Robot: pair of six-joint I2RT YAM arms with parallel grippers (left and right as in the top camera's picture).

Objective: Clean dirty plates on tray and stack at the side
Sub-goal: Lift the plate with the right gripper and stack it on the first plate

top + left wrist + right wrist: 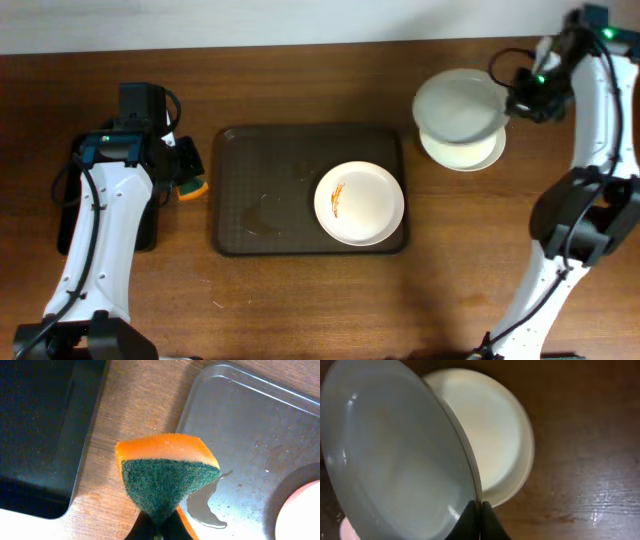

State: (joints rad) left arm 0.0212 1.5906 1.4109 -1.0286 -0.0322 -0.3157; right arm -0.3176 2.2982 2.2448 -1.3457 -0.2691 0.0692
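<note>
Orange-green sponge (pixel 167 477) sits clenched in the left pincer (pixel 157 527); right pincer (pixel 480 510) grips a pale plate (pixel 395 455) by its rim above another plate (pixel 495 425).

Overhead: fixed high above, facing straight down; takes in the whole table (pixel 300 300). Left wrist: close, angled down at sponge (pixel 167 477) and tray (pixel 240 425) corner. Right wrist: very close on upper plate (pixel 395 455) over lower plate (pixel 505 435). Overhead shares both patches.
</note>
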